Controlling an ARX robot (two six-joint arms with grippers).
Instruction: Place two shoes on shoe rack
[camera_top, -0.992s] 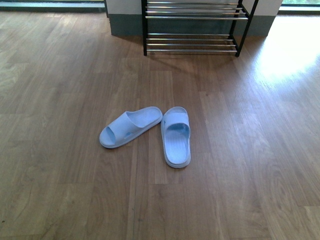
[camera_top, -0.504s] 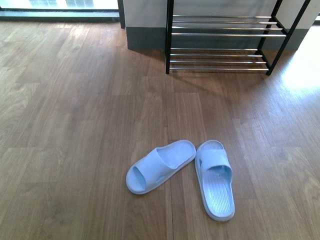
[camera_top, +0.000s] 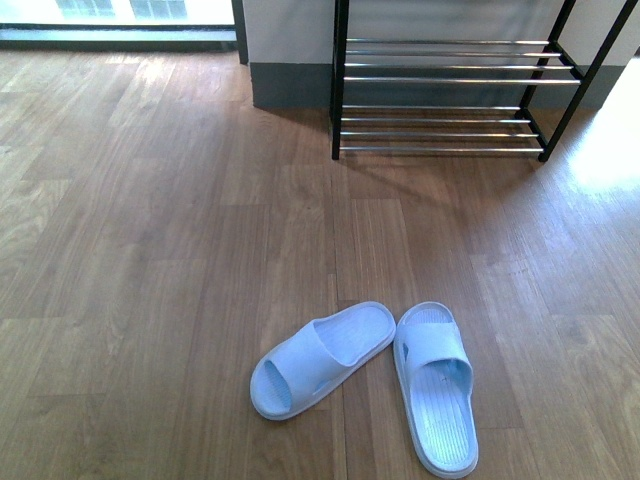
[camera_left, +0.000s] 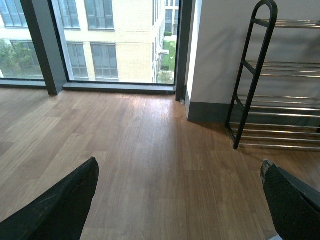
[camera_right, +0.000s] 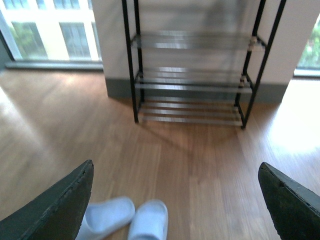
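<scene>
Blue slides (camera_top: 322, 358) on wood floor (camera_top: 150, 250), seemingly touching; shoe rack (camera_top: 445, 80) well apart.

We observe two pale blue slides on the wooden floor (camera_top: 150, 250) in the near foreground: the left slide (camera_top: 322, 358) lies diagonally, its far end just beside the right slide (camera_top: 436, 385), which lies roughly in line with the shoe rack (camera_top: 440, 80). The shoe rack stands well apart from both slides, against the wall (camera_top: 290, 20).
</scene>
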